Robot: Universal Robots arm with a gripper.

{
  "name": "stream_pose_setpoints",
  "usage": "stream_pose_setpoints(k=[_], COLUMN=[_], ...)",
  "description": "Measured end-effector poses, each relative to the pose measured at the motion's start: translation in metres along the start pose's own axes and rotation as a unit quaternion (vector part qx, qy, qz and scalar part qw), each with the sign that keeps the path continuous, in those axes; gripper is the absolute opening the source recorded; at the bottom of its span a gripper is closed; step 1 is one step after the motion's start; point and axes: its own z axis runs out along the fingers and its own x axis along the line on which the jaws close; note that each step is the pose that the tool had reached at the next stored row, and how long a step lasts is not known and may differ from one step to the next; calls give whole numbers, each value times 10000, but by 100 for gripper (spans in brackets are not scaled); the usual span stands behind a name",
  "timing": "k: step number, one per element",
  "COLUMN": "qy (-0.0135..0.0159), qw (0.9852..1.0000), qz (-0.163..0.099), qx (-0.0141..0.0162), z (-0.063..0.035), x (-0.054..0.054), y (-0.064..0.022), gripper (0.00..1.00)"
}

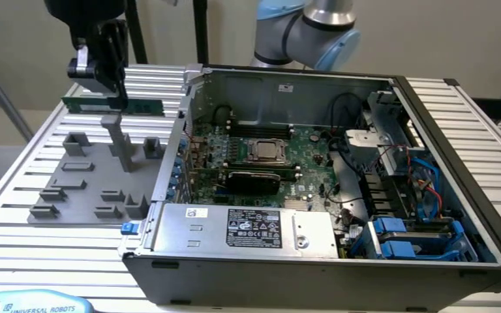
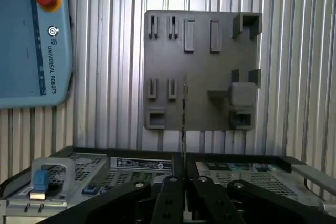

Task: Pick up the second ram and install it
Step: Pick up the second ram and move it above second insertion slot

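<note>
The second ram (image 1: pixel 141 105), a thin green strip, hangs level above the far part of the grey fixture plate (image 1: pixel 85 176), at the exterior view's left. My black gripper (image 1: pixel 114 98) is shut on it from above, near its middle. In the wrist view the ram (image 2: pixel 184 114) appears edge-on as a thin line running out from between the black fingers (image 2: pixel 170 195), over the fixture plate (image 2: pixel 205 66). The ram is clear of the plate's blocks. To the exterior view's right, the open computer case holds the green motherboard (image 1: pixel 312 153).
The open case (image 1: pixel 320 215) has a tall metal wall (image 1: pixel 185 98) right beside the held ram. Grey fixture posts (image 1: pixel 118 140) stand under the gripper. A blue teach pendant (image 2: pixel 31 40) lies on the ribbed table (image 1: pixel 42 248). Cables and blue drive bays (image 1: pixel 407 238) fill the case's right side.
</note>
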Motion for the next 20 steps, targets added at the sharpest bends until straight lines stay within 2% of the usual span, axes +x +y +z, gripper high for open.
stream_pose_setpoints(k=[9,20], qy=[-43,-47], qw=[10000,10000], qz=[-1,-1], qx=[1,0], z=[-27,-38], x=[10,14], y=[-409,-910], gripper=[13,13])
